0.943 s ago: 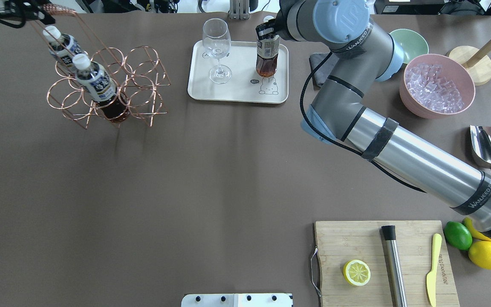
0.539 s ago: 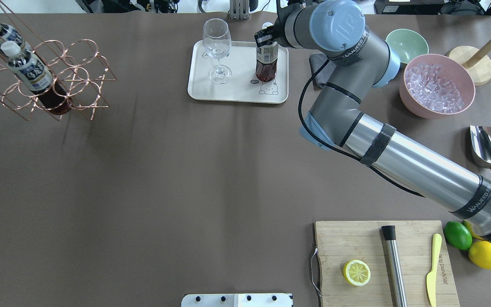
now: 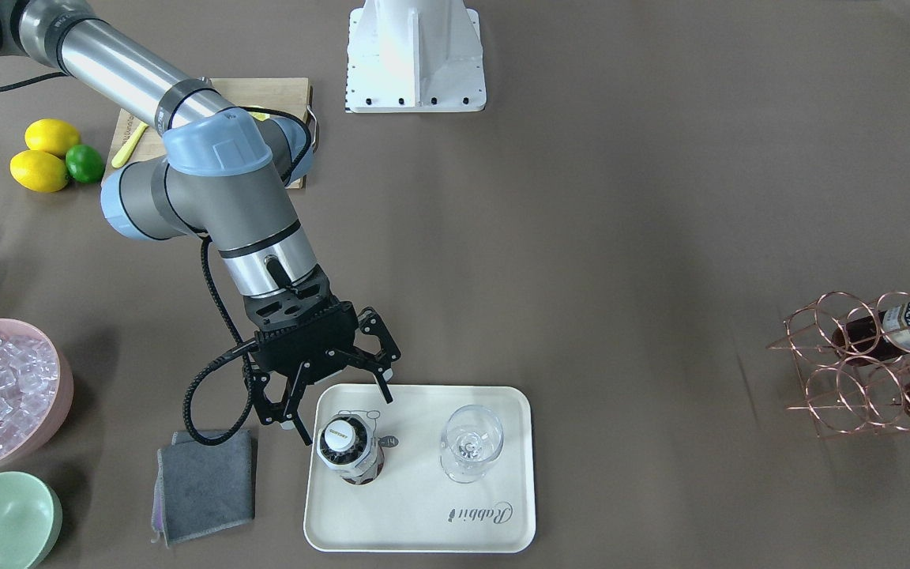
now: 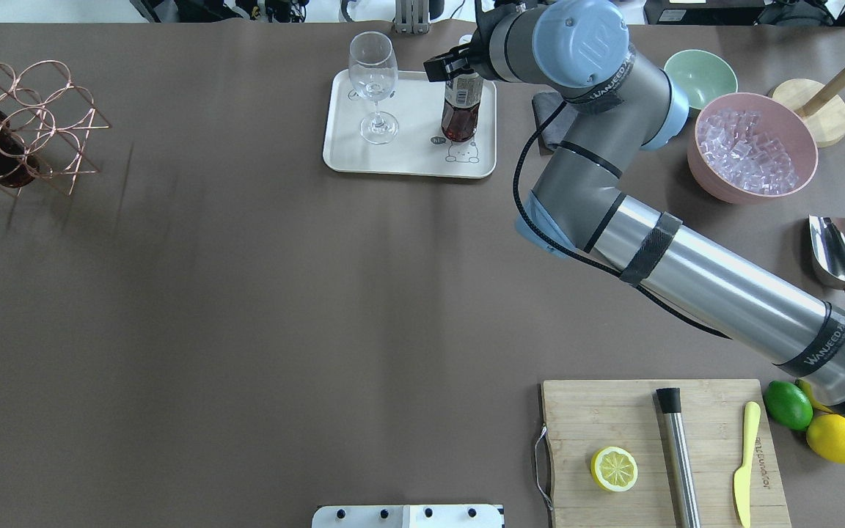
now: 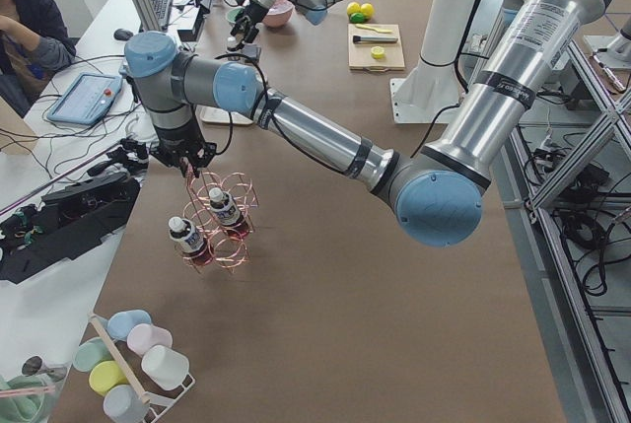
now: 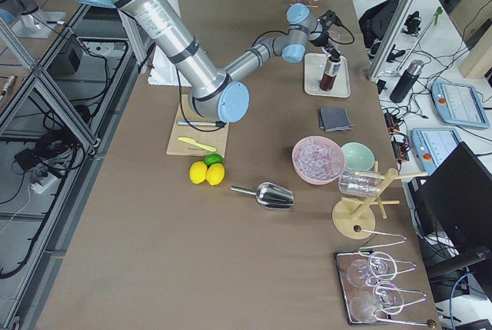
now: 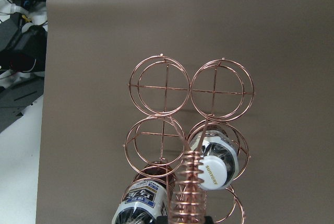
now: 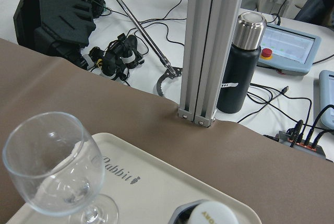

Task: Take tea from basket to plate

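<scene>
One tea bottle (image 3: 350,447) stands upright on the cream plate (image 3: 423,514), next to the bear drawing; it also shows in the overhead view (image 4: 461,110). My right gripper (image 3: 338,412) is open just above and behind its cap, with its fingers clear of the bottle. My left gripper (image 5: 187,159) is shut on the coiled handle (image 7: 190,192) of the copper wire basket (image 4: 34,110) and holds it at the table's far left. Two more tea bottles (image 7: 211,164) (image 7: 138,203) sit in the basket's cells.
A wine glass (image 4: 372,81) stands on the plate's other half. A grey cloth (image 3: 206,482), a green bowl (image 4: 703,77) and a pink bowl of ice (image 4: 752,147) lie beyond the plate. A cutting board (image 4: 657,447), a scoop (image 4: 840,253) and citrus fruit are near the robot.
The basket has moved far to the left with my left gripper. My right gripper has set the tilted bottle upright on the plate and opened off it.
</scene>
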`<control>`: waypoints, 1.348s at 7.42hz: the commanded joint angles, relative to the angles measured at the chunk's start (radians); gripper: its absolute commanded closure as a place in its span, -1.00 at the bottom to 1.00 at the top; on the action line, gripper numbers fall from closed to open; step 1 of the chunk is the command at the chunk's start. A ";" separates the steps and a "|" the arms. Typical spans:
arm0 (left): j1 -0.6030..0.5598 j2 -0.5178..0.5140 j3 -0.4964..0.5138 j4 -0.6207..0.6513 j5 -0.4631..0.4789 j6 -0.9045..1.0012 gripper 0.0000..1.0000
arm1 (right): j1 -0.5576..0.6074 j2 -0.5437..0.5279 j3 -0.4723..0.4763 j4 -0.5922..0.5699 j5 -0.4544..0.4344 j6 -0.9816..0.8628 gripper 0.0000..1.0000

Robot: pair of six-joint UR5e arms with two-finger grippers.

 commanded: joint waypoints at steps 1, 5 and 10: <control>-0.026 0.004 0.119 -0.045 0.003 0.018 1.00 | 0.032 0.001 0.025 -0.014 0.024 -0.010 -1.00; -0.026 0.004 0.199 -0.119 0.006 0.024 1.00 | 0.138 -0.159 0.497 -0.419 0.147 0.095 -1.00; -0.024 0.004 0.197 -0.131 0.006 0.024 1.00 | 0.195 -0.648 0.660 -0.577 0.355 0.234 -1.00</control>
